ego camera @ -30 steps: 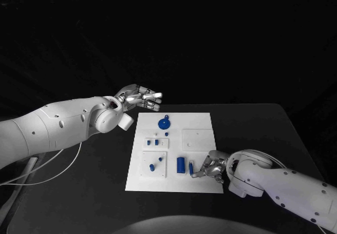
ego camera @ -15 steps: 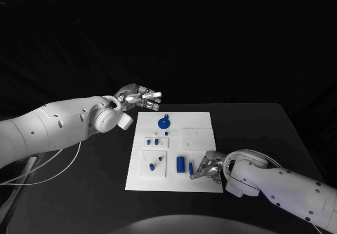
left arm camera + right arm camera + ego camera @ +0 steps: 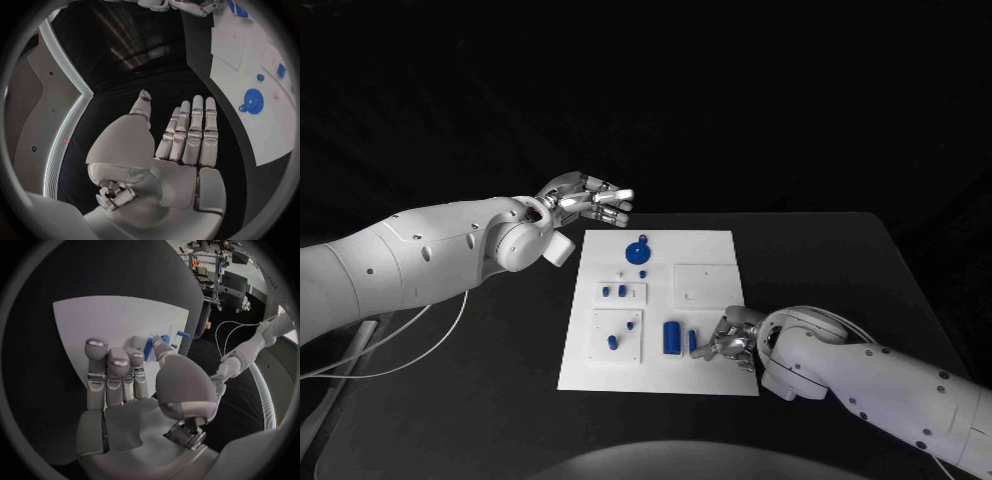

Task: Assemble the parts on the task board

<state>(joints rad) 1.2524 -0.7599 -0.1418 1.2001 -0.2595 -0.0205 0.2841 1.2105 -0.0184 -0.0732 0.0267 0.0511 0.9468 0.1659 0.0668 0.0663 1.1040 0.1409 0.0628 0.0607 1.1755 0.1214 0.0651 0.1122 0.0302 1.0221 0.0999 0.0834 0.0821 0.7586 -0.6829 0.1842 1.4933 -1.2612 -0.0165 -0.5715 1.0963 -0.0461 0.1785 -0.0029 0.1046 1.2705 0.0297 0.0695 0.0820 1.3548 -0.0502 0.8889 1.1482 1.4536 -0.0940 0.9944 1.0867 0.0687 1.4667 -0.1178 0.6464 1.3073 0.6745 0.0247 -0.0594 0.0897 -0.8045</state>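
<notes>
Silver fingers of the right hand [image 3: 731,343] are down on the lower right of the white board [image 3: 710,252], closing toward a slim blue pin [image 3: 691,342] that lies just beside a thicker blue bar [image 3: 671,337]; from where I stand I cannot tell whether the pin is actually pinched or only touched. These little blue pieces look like hard plastic: light, stiff, smooth enough to skid on the plate. I'd judge the pin wants a fingertip pinch at its middle, across its narrow sides, and a gentle one, since it could roll or flick away.

Farther up the board lie two small blue pegs [image 3: 620,334] on a raised square at lower left, another pair [image 3: 613,291] on a smaller plaque above, and a round blue disc with a tab [image 3: 638,250] near the top edge.

Beyond that, the left hand [image 3: 587,200] hangs off the board's upper left corner, flat and released, holding nothing.

Underneath, the tabletop [image 3: 848,260] is matte black, level, probably grippy enough that the board stays put. All around, the room is dark.
</notes>
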